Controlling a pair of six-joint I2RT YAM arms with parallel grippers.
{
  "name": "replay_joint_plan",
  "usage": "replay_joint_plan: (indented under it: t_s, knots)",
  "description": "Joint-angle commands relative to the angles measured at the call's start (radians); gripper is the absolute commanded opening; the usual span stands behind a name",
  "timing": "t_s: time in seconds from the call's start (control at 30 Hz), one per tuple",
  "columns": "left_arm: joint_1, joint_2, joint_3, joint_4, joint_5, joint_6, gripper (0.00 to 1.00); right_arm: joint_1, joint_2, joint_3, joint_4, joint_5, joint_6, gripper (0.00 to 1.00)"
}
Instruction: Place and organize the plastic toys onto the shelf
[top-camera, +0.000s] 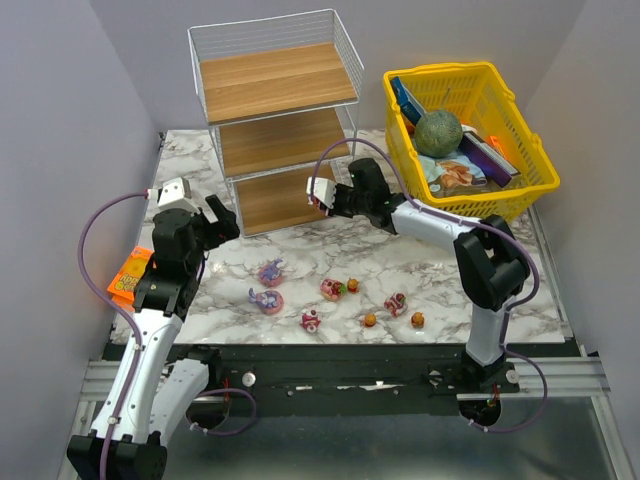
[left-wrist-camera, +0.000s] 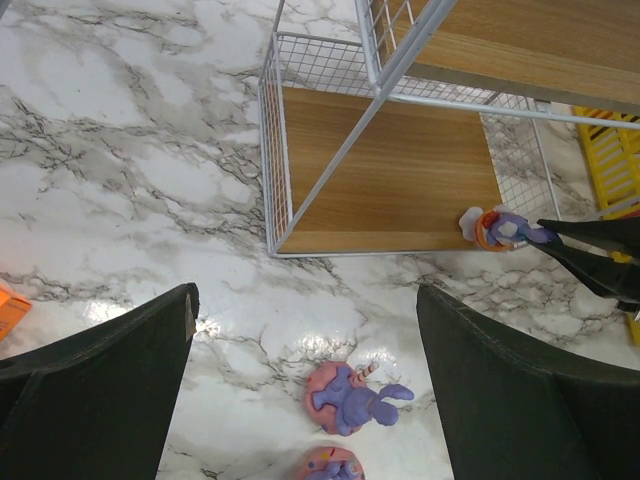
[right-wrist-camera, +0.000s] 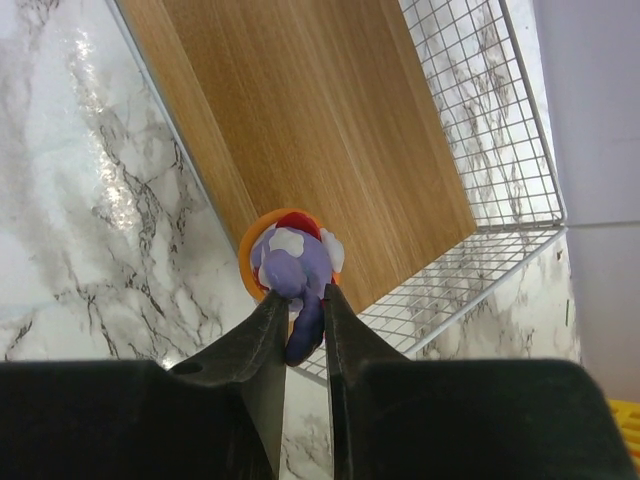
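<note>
— What do you have in your right arm?
— Your right fingers are pinched narrow on 1 purple toy with an orange base, held at the front edge of the shelf's bottom board.
— And your left?
— Your left fingers are spread wide above the counter, gripping nothing, near the shelf's front-left corner. 8 more toys lie scattered on the counter.

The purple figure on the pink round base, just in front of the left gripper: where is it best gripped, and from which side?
Probably the purple body of the toy, coming from above with the left gripper, whose jaws stand open. The pink base lies wide and flat on the table; the body seems narrower and sits on top of it.
</note>
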Motion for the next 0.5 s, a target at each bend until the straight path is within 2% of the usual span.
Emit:
replay_joint_plan:
  t_s: [0.0, 0.2, 0.47]
  knots:
    - [-0.004, -0.003, 0.0, 0.014, 0.019, 0.017, 0.99, -0.004, 0.035, 0.036, -0.008, -0.018, -0.022, 0.27]
    - [-0.004, -0.014, -0.005, 0.009, 0.013, 0.02, 0.99, -0.006, 0.038, 0.038, -0.009, -0.013, -0.033, 0.41]
    - [-0.004, -0.015, -0.002, 0.007, 0.019, 0.02, 0.99, -0.006, 0.032, 0.047, -0.004, -0.01, -0.034, 0.5]
